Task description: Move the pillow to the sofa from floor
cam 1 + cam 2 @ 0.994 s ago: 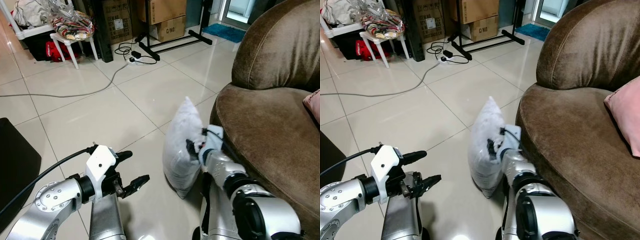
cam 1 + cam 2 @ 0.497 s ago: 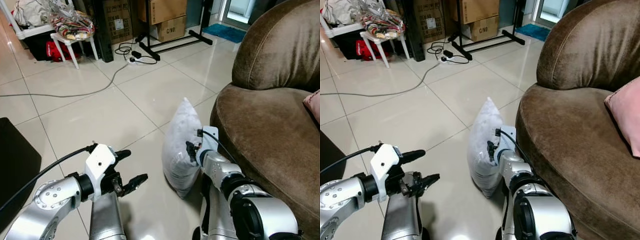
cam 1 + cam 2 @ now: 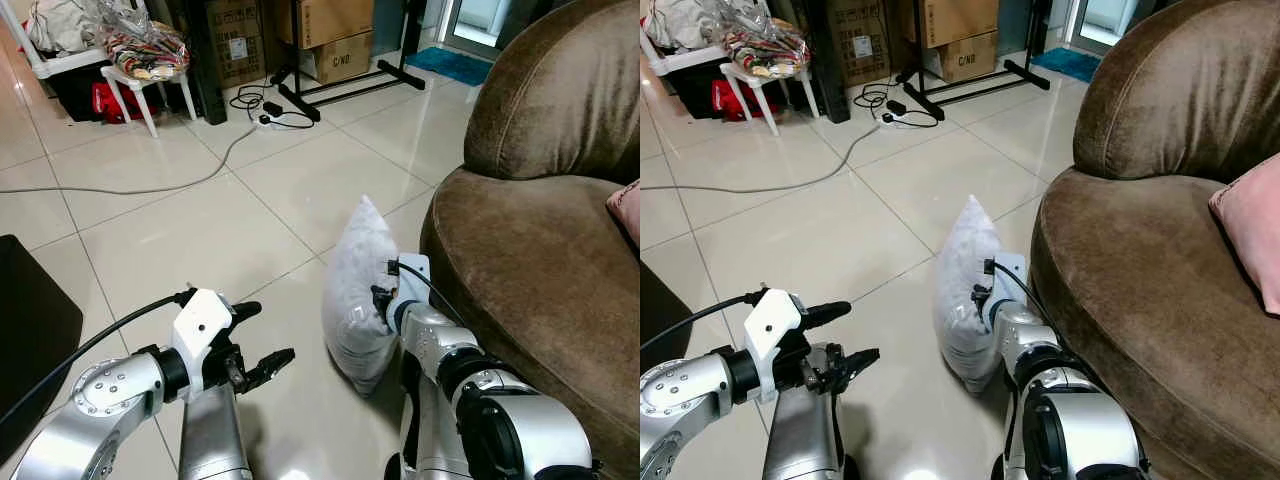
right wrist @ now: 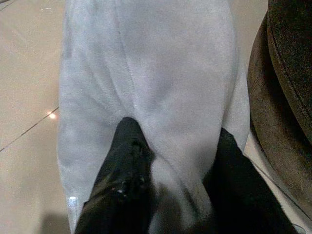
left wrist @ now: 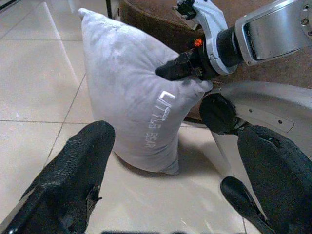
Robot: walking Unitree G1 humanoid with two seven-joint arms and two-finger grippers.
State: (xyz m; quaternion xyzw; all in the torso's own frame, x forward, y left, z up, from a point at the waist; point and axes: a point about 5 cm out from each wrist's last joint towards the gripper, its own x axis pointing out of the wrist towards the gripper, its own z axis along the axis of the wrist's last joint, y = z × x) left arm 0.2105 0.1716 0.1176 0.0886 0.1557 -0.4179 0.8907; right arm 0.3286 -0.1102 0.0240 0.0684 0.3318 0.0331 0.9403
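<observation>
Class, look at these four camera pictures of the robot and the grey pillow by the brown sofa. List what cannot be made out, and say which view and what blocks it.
1. Grey fabric pillow: its sofa-facing side, head views, hidden behind the right gripper.
2. Pink cushion: cut off by the right eye view's edge.
3. Right gripper's fingertips: sunk in pillow folds, right wrist view.
4. Brown velvet sofa: its far end lies beyond the frame.
5. Cardboard box: label too small to read.

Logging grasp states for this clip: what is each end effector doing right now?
Left end effector: open, holding nothing, above the floor beside the pillow.
Right end effector: shut on the pillow's edge, pillow standing on the floor beside the sofa.
</observation>
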